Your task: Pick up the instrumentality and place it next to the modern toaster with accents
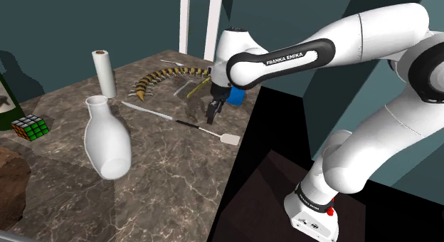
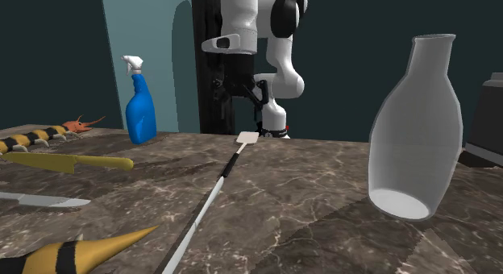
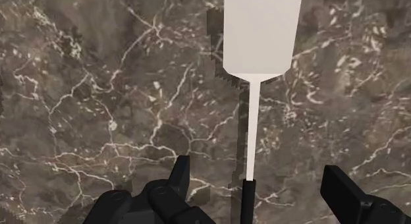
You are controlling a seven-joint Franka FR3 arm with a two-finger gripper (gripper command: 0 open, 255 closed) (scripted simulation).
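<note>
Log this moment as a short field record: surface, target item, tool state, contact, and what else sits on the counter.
surface: brown marble-patterned counter
target: spatula, white blade, black handle, lying flat near the counter's edge
tool: tool open, above the spatula where the white shaft meets the handle
contact: fingers stand either side of the shaft, touching nothing; nothing held
others: white vase, blue spray bottle, striped centipede toy, paper roll, colour cube
</note>
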